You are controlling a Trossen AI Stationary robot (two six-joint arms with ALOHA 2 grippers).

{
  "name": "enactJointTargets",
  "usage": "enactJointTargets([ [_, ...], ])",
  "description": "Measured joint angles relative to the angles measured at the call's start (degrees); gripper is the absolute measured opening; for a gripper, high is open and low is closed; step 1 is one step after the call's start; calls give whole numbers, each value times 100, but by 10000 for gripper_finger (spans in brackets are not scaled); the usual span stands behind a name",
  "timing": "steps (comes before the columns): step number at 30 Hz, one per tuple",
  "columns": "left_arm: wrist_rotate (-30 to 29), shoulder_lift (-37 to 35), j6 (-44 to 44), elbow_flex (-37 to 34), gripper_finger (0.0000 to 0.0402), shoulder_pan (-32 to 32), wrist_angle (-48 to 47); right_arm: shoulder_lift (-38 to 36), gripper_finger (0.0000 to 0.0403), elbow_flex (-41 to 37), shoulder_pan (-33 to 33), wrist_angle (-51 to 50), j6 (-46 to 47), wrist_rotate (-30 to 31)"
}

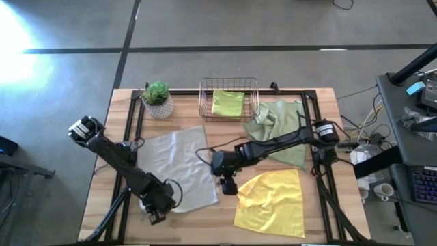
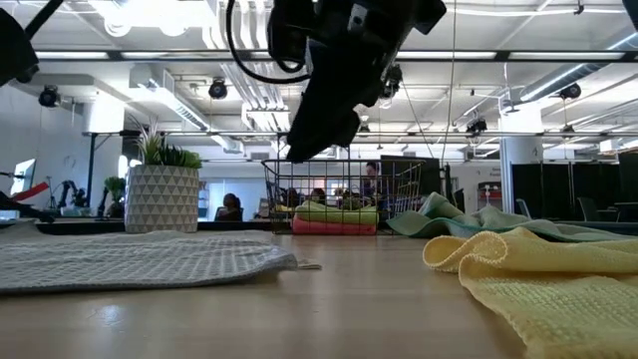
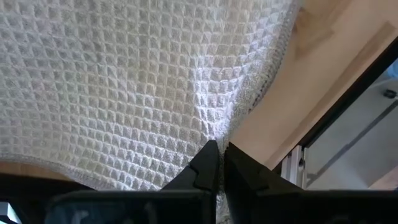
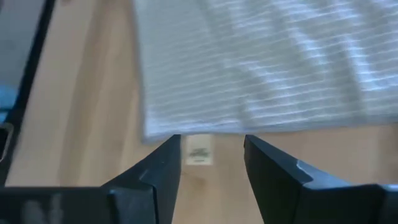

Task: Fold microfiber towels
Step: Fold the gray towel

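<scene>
A grey microfiber towel (image 1: 179, 166) lies spread flat left of the table's middle. My left gripper (image 1: 157, 208) is at its near left corner, shut on the cloth (image 3: 219, 155). My right gripper (image 1: 228, 184) hangs open above the towel's near right corner; a small tag (image 4: 199, 153) at the towel's edge shows between its fingers (image 4: 211, 155), and they touch nothing. A yellow towel (image 1: 272, 199) lies crumpled at the near right, with a sage green one (image 1: 281, 131) behind it. Folded lime green (image 2: 334, 212) and pink (image 2: 334, 227) towels rest in the wire basket (image 1: 229, 87). My left gripper pinches a pucker of the grey towel (image 3: 211, 132) between its two fingers, close to the hemmed edge at the near left corner. The fingers come from above, slanting down. A crease runs from the fingertips into the cloth, and the rest of the towel lies on the table.
A potted plant (image 1: 158, 100) stands at the far left beside the basket. Black rails (image 1: 130, 137) run along the table's left and right sides. Bare wood shows between the grey and yellow towels and along the near edge (image 1: 198, 225).
</scene>
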Motion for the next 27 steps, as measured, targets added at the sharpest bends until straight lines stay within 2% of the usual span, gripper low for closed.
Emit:
enactJointTargets([
  [7, -79, 3, 98, -13, 2, -2, 11, 90, 179, -97, 337, 137, -714, -137],
  [14, -85, 3, 160, -20, 2, 0, 15, 454, 180, -44, 666, 500, -795, -99],
  [27, -112, 3, 291, -20, 2, -2, 59, 1341, 180, 642, 844, 481, -1044, 425],
])
